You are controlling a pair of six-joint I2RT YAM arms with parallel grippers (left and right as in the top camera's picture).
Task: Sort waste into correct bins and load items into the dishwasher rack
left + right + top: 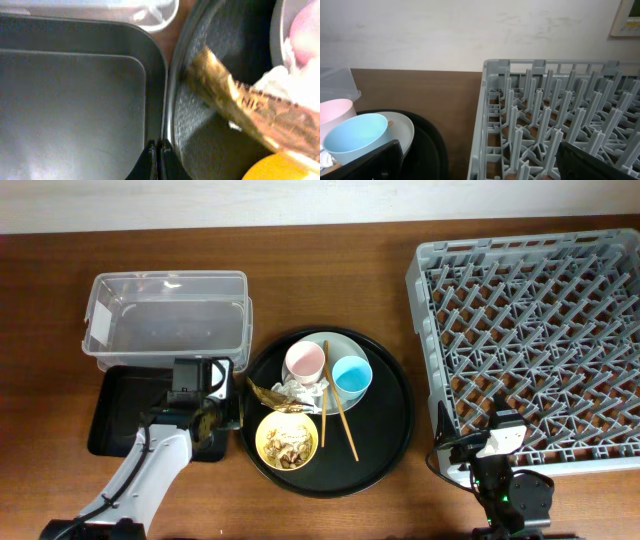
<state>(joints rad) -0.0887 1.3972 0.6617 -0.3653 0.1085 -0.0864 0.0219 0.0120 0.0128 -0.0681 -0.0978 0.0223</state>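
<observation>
— While the left gripper [156, 161] has its fingers pressed together on nothing, where does the brown wrapper [235, 97] lie from it?

— Ahead of the tips and off to their right. The tips hang low over the seam where the shallow black tray [75, 110] meets the rim of the round black tray [176, 100]. The wrapper is just past that rim, on the round tray's floor.

— And its long axis?

— Slanted. The pointed end lies further ahead and closer to the gripper's own line. The other end runs back and away to the right, up against the white napkin [280, 82] and just beside the yellow bowl [272, 167].

— So a straight reach won't do?

— I'd judge not. The fingers would have to part, shift right, and turn so that they close across the strip, not along it.

— Could the other arm take it?

— Hardly. The right gripper [480, 155] is spread wide and empty. It has the corner of the dishwasher rack [560, 64] in front of it and the blue cup [355, 135] to its left, and it is well apart from the wrapper. The left is plainly nearer.
</observation>
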